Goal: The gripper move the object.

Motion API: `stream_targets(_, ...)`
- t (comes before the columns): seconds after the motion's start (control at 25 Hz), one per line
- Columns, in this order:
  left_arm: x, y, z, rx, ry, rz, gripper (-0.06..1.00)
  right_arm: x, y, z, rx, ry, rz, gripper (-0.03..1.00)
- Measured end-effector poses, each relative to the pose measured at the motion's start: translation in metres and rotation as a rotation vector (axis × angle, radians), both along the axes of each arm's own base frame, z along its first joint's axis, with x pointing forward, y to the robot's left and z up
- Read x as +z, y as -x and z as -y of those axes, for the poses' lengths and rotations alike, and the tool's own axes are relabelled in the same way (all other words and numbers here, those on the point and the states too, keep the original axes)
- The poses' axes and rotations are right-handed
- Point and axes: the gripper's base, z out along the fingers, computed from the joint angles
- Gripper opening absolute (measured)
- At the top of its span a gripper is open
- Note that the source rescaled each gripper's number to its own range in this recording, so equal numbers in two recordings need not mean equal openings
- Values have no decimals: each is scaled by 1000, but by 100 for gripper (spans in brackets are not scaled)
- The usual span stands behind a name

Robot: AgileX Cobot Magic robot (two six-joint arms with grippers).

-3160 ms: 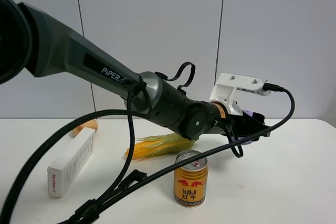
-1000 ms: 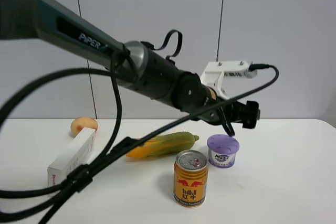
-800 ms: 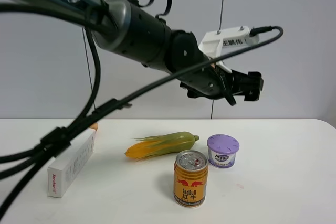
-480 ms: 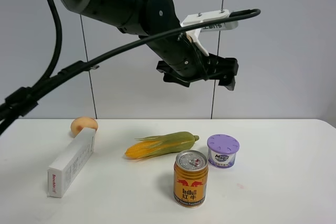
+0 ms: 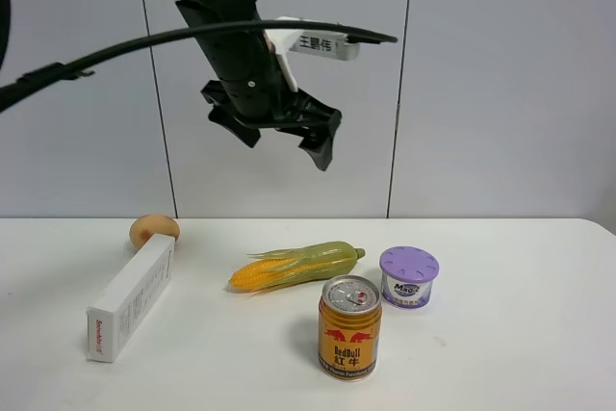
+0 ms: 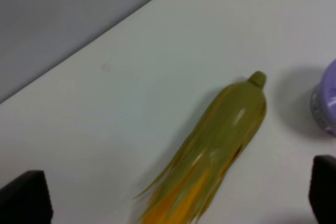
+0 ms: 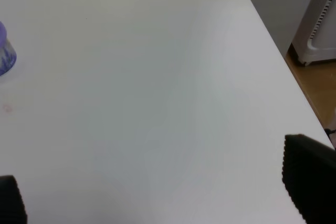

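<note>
The object, a small tub with a lavender dotted lid (image 5: 408, 276), stands on the white table (image 5: 520, 334) to the right of the gold can. It shows at the edge of the left wrist view (image 6: 326, 103) and of the right wrist view (image 7: 4, 56). My left gripper (image 5: 279, 137) is open and empty, high above the table, up and to the left of the tub, over the corn. In the left wrist view the left gripper (image 6: 173, 203) has its black fingertips (image 6: 23, 200) wide apart. My right gripper (image 7: 160, 192) is open and empty over bare table.
A gold Red Bull can (image 5: 349, 326) stands in front of a corn cob (image 5: 294, 267), which also shows in the left wrist view (image 6: 210, 156). A white box (image 5: 132, 297) and an egg (image 5: 154, 229) lie at the left. The table's right edge (image 7: 278, 61) borders the floor.
My left gripper has let go of the tub, risen high and swung left. The tub stands alone where it was set down beside the can.
</note>
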Motion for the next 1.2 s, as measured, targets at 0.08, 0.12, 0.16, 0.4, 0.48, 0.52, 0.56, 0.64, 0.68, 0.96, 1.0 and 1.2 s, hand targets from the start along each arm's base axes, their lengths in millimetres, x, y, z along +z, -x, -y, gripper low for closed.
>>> stream_targets(0.08,11,-4,-17,42,12,-1,98,0,0,0,0,0,0,100)
stream_targets(0.12,16,-5,-24,59,22,0,98,0,0,0,0,0,0,100)
stream_targets(0.16,23,-6,-31,78,39,4,98,0,0,0,0,0,0,100)
stream_targets(0.4,30,-8,-86,196,105,35,99,0,0,0,0,0,0,100)
stream_targets(0.48,28,-7,-110,246,128,64,99,0,0,0,0,0,0,100)
stream_targets(0.52,26,-5,-126,279,129,66,99,0,0,0,0,0,0,100)
stream_targets(0.56,28,-2,-139,306,136,81,99,0,0,0,0,0,0,100)
stream_targets(0.64,33,9,-171,377,138,96,99,0,0,0,0,0,0,100)
stream_targets(0.68,35,16,-186,412,136,99,99,0,0,0,0,0,0,100)
stream_targets(0.96,77,107,-255,596,161,233,99,0,0,0,0,0,0,100)
stream_targets(1.0,81,124,-259,611,165,255,99,0,0,0,0,0,0,100)
stream_targets(1.2,73,218,-265,661,166,285,99,0,0,0,0,0,0,100)
